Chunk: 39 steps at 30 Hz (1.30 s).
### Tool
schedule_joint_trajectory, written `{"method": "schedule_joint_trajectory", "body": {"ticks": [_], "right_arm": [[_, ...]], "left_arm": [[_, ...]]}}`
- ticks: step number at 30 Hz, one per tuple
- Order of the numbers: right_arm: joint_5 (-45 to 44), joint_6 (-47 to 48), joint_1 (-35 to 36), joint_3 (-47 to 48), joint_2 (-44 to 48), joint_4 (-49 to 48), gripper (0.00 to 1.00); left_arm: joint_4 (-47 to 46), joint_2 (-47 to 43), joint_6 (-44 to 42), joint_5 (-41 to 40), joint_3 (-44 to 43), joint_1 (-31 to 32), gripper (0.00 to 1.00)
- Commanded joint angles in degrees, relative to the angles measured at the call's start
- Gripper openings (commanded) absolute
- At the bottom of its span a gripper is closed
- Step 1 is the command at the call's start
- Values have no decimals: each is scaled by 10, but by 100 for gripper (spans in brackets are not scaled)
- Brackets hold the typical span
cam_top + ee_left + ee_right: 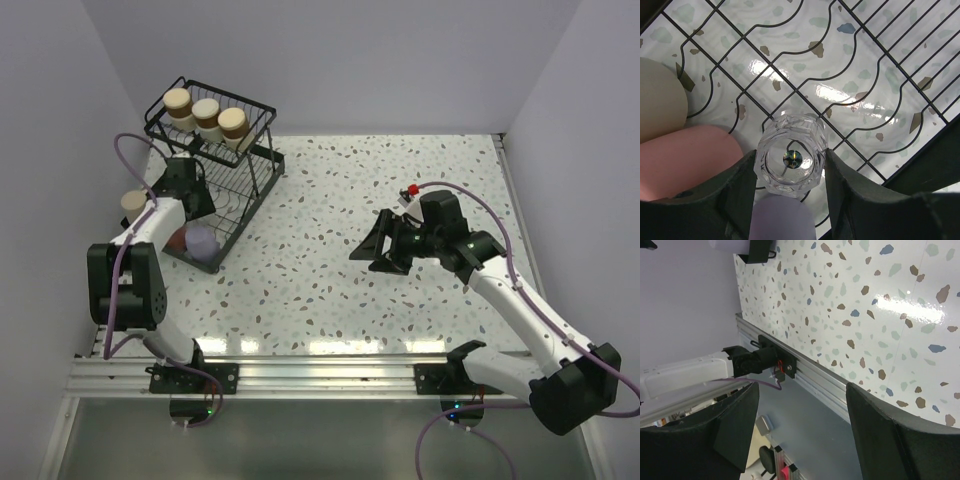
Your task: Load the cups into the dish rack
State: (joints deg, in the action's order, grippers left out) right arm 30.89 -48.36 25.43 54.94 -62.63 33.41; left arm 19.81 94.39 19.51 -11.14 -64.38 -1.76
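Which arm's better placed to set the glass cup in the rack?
Left: the left gripper is shut on the clear glass cup inside the dish rack; the right gripper is open, empty, apart.

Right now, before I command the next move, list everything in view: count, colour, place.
dish rack: one, black wire, table's far left corner.
cups: three, cream, brown and white, side by side in the rack's top basket.
lavender cup: one, lavender, at the rack's near edge.
red-pink cup: one, red-pink, low in the rack, left of the lavender cup.
tan cup: one, tan, next to the red-pink cup.
clear glass cup: one, clear, at the rack's wire tray.
table: one, white speckled.
mounting rail: one, silver, table's near edge.
left hand: one, black, shut on the clear glass cup.
right hand: one, black, open and empty above the table's right half.
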Motion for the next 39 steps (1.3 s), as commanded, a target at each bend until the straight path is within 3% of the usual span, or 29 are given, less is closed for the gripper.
{"method": "schedule_joint_trajectory", "body": {"ticks": [1,11,18,39], "right_arm": [[-9,3,-3,7,-6,-9,73],[-7,4,-2,7,-16,-17,73],[-5,7,-2,7,-21,-18,73],[3,16,-2,3,-26,-24,73]], "left_arm": [[-39,16,-8,-6,-11,0,39],[-33,20,-9,-7,-35,-1,79],[-36,4,-11,-11,-45,0,98],[17,-83,-6,6,-130,0,100]]}}
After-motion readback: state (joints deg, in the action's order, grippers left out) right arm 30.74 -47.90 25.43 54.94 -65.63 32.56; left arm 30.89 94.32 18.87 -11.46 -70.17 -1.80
